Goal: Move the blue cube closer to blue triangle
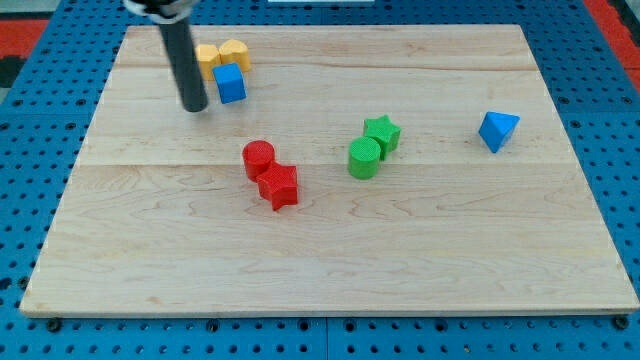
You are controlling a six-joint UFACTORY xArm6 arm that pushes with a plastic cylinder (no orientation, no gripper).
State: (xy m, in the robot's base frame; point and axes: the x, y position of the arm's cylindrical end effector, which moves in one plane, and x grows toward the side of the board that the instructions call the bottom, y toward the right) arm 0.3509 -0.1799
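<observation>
Up in the upper left of the frame, my tip (194,107) rested on the counter (320,270), just to the left of the blue cube (230,84) and a little below its middle. A narrow strip of bare wood showed between the two, so they looked close but apart. The rod rose from there straight to the top edge of the frame. This arm carried no jaws at all, only the rod, so nothing was open, closed or clamped on anything.

The blue cube sat touching the lower edge of two yellow blocks: a yellow hexagon (208,56) on the left and a yellow block (235,54) with rounded sides on the right, whose exact shape I could not make out.

The blue triangle (498,130) lay far off at the right side of the frame, somewhat lower than the cube, well apart from it.

Between them, nearer the middle, a red cylinder (258,158) touched a red star (279,186) below and to its right. Further right, a green cylinder (364,157) touched a green star (382,134) above and to its right.
</observation>
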